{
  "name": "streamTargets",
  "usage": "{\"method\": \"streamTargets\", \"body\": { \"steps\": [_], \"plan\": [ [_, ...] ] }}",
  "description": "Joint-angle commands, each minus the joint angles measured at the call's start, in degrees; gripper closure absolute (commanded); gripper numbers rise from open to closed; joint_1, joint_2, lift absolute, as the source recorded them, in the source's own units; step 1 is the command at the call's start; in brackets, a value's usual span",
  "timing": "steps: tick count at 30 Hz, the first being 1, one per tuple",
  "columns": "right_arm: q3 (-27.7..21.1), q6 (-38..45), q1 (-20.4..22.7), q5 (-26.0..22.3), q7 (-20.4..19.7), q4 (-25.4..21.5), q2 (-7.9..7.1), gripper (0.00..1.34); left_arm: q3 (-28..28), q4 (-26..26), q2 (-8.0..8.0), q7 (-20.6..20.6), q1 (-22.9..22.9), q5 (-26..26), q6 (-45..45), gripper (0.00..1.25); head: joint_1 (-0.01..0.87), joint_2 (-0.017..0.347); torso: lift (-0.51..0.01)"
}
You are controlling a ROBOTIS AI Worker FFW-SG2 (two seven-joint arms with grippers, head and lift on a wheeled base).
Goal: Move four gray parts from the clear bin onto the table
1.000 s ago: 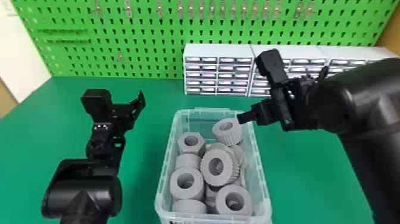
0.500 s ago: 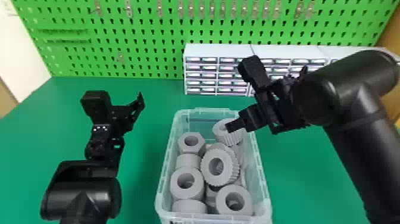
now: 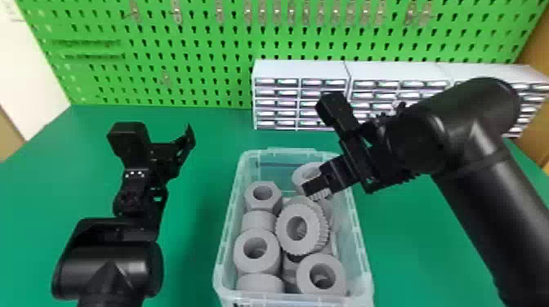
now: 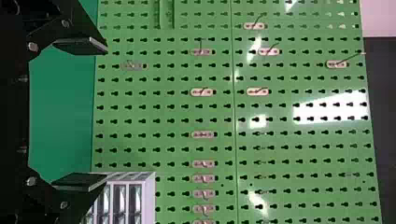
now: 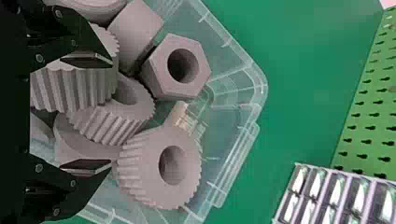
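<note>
The gray parts are gathered in the clear bin (image 3: 286, 151), which is set on the tabletop (image 3: 412, 261) short of its far edge. The ribbed gear (image 3: 300, 172) is placed near the bin's far right corner, with the right end effector (image 5: 110, 113) held wide and empty above that end. The left end effector (image 4: 106, 113), also wide and empty, is parked over the tabletop's left side. The gear can be judged stiff and fairly light; it is best taken across opposite flanks, where slipping should be checked by the teeth. On the hexagonal nut (image 3: 250, 196), two parallel flats are to be preferred. The smooth spacer (image 3: 242, 254) may be turned more easily, so its middle should be pinched squarely.
</note>
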Motion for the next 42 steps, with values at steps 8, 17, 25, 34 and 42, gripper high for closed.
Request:
{"method": "streamTargets", "body": {
  "steps": [8,17,25,34,42],
  "plan": [
    [2.99,0.17,-0.39,-2.25,0.0,2.29,-0.3,0.5,-1.99,0.09,1.32,2.39,-0.66,0.91,0.02,0.3,0.693,0.072,-0.052],
    [4.57,0.17,-0.3,-2.95,0.0,3.35,-0.39,0.5,-2.52,0.26,1.67,2.74,-0.83,1.26,0.02,0.29,0.693,0.072,-0.052],
    [6.15,0.17,-0.74,-3.92,0.0,4.49,-0.21,0.5,-2.78,0.26,1.76,2.83,-1.27,1.26,-0.07,0.29,0.693,0.072,-0.052],
    [6.86,0.17,-0.74,-4.71,0.0,5.37,-0.21,0.5,-2.87,0.35,1.85,2.83,-1.36,1.44,-0.07,0.3,0.693,0.072,-0.052],
    [6.86,0.17,-0.74,-4.71,0.0,5.72,-0.12,0.5,-2.78,0.26,1.93,2.83,-1.36,1.61,-0.34,0.3,0.693,0.072,-0.052]
  ]
}}
